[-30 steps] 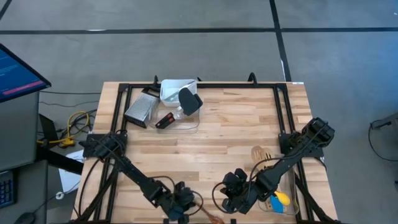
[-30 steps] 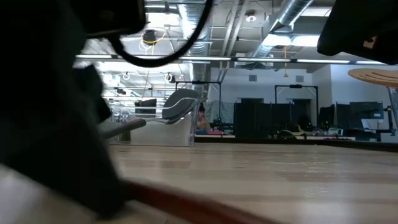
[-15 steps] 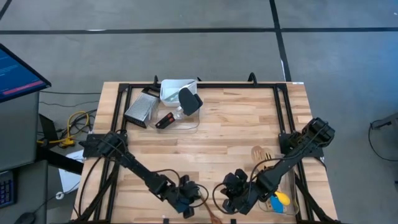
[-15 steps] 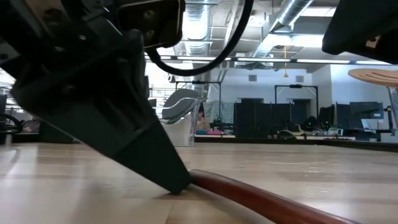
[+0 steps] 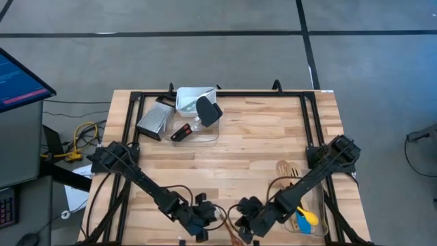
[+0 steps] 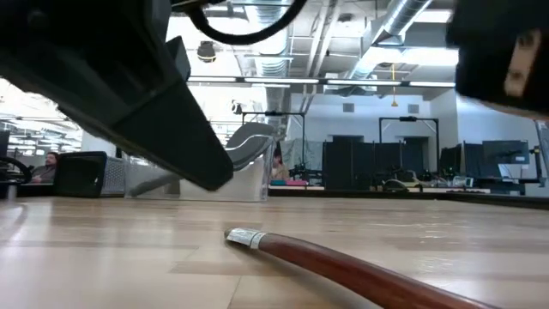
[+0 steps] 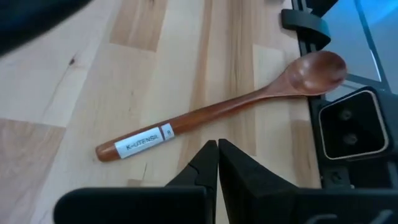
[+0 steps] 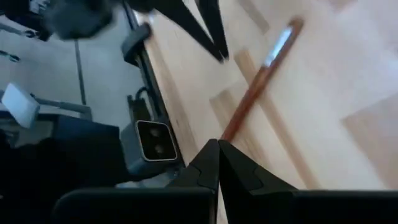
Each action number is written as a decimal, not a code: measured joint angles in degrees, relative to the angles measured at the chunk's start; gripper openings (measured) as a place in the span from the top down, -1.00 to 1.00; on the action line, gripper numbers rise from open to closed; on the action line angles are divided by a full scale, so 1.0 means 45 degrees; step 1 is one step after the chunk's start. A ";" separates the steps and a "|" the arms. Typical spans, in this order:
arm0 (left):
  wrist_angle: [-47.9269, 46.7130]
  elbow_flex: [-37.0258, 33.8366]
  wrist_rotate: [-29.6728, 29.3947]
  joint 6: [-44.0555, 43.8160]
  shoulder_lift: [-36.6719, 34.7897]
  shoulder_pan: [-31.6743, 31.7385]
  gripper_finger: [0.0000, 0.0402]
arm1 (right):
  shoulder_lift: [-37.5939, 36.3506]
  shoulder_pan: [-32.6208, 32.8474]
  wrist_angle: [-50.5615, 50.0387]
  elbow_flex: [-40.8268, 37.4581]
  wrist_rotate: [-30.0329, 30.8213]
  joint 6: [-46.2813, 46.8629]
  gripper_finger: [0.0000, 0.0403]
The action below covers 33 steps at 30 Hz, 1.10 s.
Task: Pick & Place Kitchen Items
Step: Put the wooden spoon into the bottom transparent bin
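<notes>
Now both grippers hover pinched shut and empty over the wooden spoon [image 7: 217,112] lying flat at the tabletop's [image 5: 259,143] near edge.
Best to part the left gripper [image 7: 217,146] first, straddle the handle mid-length, then close; the right gripper [image 8: 217,146] should hold clear.

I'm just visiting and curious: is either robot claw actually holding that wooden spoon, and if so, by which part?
Neither. The wooden spoon lies free on the table; the left gripper and right gripper are shut, empty, above it.
</notes>
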 joint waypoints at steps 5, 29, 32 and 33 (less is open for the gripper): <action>-0.0004 -0.0545 -0.0005 -0.0118 -0.0162 -0.0027 0.99 | 0.1154 0.0112 -0.0160 0.0287 -0.0693 0.0910 1.00; 0.0267 -0.1362 -0.0083 -0.1005 -0.0181 -0.0024 0.99 | 0.2076 0.1527 -0.1069 0.2405 -0.0840 0.4573 1.00; 0.0271 -0.1362 -0.0083 -0.0996 -0.0181 -0.0024 0.99 | 0.2382 0.1576 -0.1505 0.3335 -0.0461 0.4547 1.00; 0.0271 -0.1362 -0.0083 -0.0994 -0.0181 -0.0024 0.99 | 0.2391 0.1607 -0.2223 0.3541 -0.0436 0.4549 1.00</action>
